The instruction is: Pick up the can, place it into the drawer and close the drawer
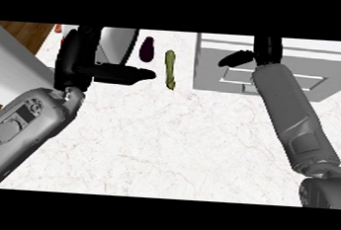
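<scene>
A wide grey thing with a black curved rim, too big to be the can, stands at the counter's far left, just behind my left hand [78, 57]. That hand rests open, fingers up, its thumb [132, 75] pointing right in front of the grey thing without curling round it. My right arm [287, 114] stretches forward to the white drawer unit [315, 64] at the far right. My right hand [263, 49] lies over the unit's front, partly cut off at the top. No can shows in it. I cannot tell whether the drawer [238, 79] is open.
A dark purple eggplant [147, 49] and a long green vegetable [170, 70] lie between the wide grey thing and the drawer unit. A small red thing [58, 28] shows at the far left edge. Wooden floor [21, 31] lies beyond the white marble counter [171, 146].
</scene>
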